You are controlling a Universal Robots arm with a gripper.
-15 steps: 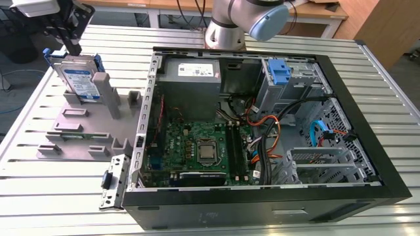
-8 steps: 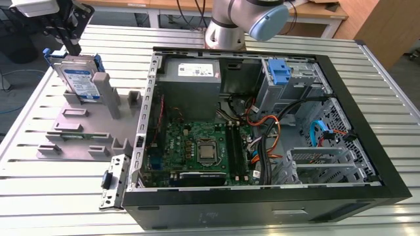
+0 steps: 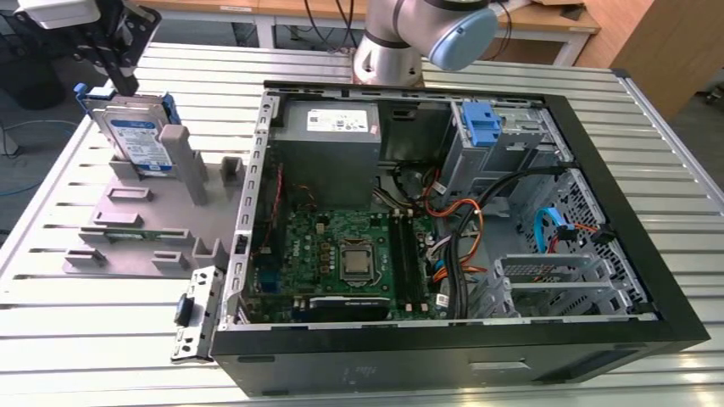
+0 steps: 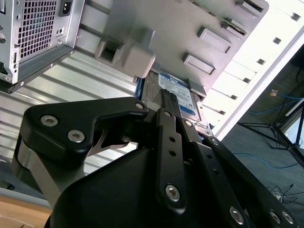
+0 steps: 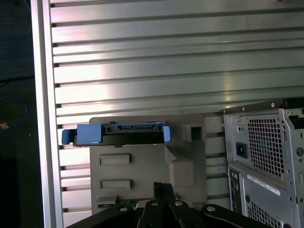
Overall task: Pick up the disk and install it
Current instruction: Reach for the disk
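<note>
The disk (image 3: 136, 140) stands on edge in a grey holder (image 3: 130, 212) on the exterior view's left. It is silver with a white-and-blue label and a blue bracket. My gripper (image 3: 122, 83) hangs just above the disk's top edge, and its black fingers look shut with nothing between them. In the second wrist view the gripper (image 4: 166, 97) points at the labelled face of the disk (image 4: 183, 92). The first wrist view has the disk (image 5: 118, 134) edge-on beyond the gripper (image 5: 163, 186), with a gap between them.
An open computer case (image 3: 633, 254) lies on the slatted metal table (image 3: 91, 339), to the right of the holder in the exterior view. Inside are a grey power supply (image 3: 328, 123), a motherboard (image 3: 339, 254), loose cables and a blue latch (image 3: 481, 127) at the drive bay.
</note>
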